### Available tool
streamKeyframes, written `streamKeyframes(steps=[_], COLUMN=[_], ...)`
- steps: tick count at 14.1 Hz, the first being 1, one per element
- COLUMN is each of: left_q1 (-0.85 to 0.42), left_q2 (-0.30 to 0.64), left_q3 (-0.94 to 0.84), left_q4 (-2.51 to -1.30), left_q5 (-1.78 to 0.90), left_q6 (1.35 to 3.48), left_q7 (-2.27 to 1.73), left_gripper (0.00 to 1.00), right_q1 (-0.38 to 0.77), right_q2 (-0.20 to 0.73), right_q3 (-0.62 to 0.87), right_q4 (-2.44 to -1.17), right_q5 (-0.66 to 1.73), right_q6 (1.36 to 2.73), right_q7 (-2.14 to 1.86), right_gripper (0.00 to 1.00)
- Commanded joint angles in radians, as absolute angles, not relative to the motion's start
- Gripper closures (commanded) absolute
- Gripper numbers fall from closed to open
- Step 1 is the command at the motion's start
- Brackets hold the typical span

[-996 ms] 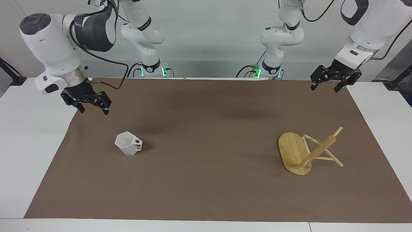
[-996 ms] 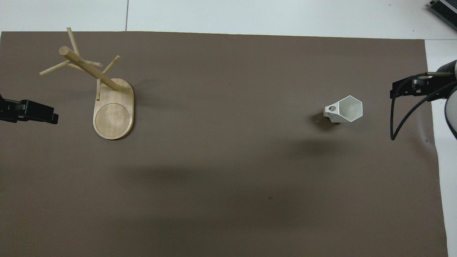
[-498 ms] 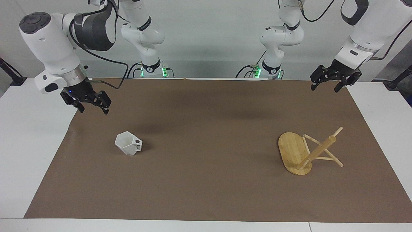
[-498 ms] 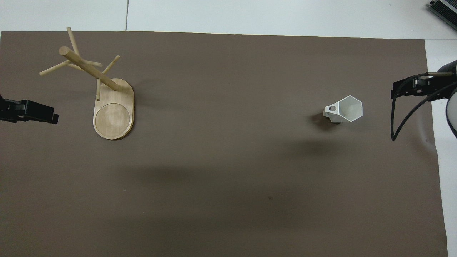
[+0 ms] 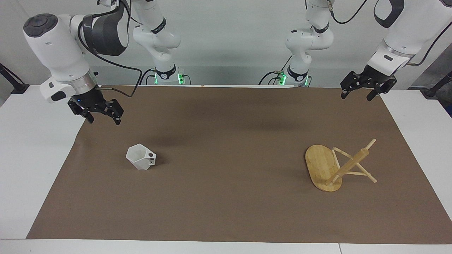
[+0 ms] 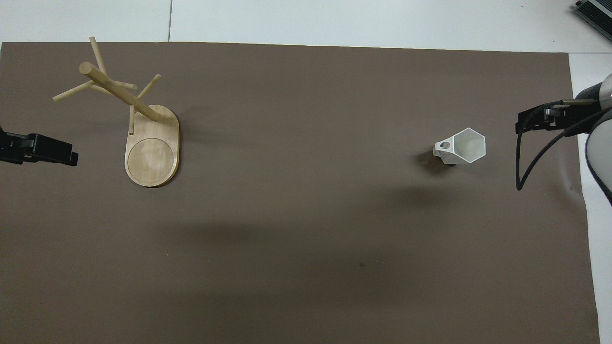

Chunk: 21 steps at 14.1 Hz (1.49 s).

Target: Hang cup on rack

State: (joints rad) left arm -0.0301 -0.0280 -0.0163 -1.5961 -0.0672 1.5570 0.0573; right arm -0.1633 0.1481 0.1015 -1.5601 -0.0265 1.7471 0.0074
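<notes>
**Entry: cup-hanging, opening stage**

- Small matte white faceted cup [image 5: 141, 157], hexagonal rim, blocky handle with a round hole: stands upright on the brown paper mat [image 5: 226, 211], centre left of the facing view, toward the right arm's end of the counter [image 5: 21, 176]. Handle points toward the middle of the mat. Not gripped, not touched.
- Light bamboo rack [image 5: 328, 169], oval flat base, round post, thin angled pegs: stands at centre right of the facing view, toward the left arm's end, well apart from the cup. All pegs bare.
- Right end effector [image 5: 102, 116]: upper left of the facing view, raised over the mat's edge near the cup; fingers spread, holding nothing.
- Left end effector [image 5: 358, 92]: upper right of the facing view, raised over the mat's corner; fingers spread, holding nothing. This arm waits.

**Progress:** judged as barely begun. Nothing is done; what remains is to grasp the cup, carry it the length of the mat, and thread the handle hole onto a peg.

**Surroundings and obstructions:** the mat between cup and rack carries nothing. A black cable [image 6: 526, 157] loops beside the right end effector at the right edge of the overhead view, near the cup. The narrow handle hole and thin slanted pegs likely demand careful alignment.
</notes>
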Motion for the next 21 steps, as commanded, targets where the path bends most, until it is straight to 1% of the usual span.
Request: streamKeyframes(steps=[1,3,7,11,14,16,19,21], left_q1=[-0.02,-0.02,-0.02,-0.02,-0.02,-0.02,-0.018,-0.02], left_q2=[-0.035,-0.035,-0.035,-0.035,-0.035,-0.035,-0.035,-0.035], left_q3=[-0.026,-0.026,-0.026,-0.026,-0.026,-0.026,-0.026,-0.026], left_q4=[-1.598,-1.598,-1.598,-1.598,-1.598,-1.598,-1.598,-1.598], left_q5=[-0.051,-0.051,-0.051,-0.051,-0.051,-0.051,-0.051,-0.051], left_q6=[1.545,1.545,1.545,1.545,1.545,1.545,1.545,1.545], left_q7=[0.048,0.048,0.048,0.048,0.048,0.048,0.048,0.048], left_gripper=[0.0,0.0,0.0,0.0,0.0,0.0,0.0,0.0], right_q1=[-0.175,-0.175,-0.176,-0.176,-0.176,-0.175,-0.175,-0.175], right_q2=[0.137,0.137,0.172,0.195,0.216,0.232,0.245,0.261], right_q3=[0.107,0.106,0.106,0.106,0.106,0.106,0.106,0.106], right_q4=[-1.63,-1.641,-1.647,-1.698,-1.713,-1.729,-1.792,-1.808], right_q5=[-0.015,-0.015,-0.017,-0.017,-0.017,-0.018,-0.021,-0.029], right_q6=[1.808,1.816,1.85,1.942,1.979,2.031,2.123,2.158], right_q7=[-0.017,-0.015,-0.014,-0.014,-0.012,-0.011,-0.012,-0.014], right_gripper=[0.0,0.0,0.0,0.0,0.0,0.0,0.0,0.0])
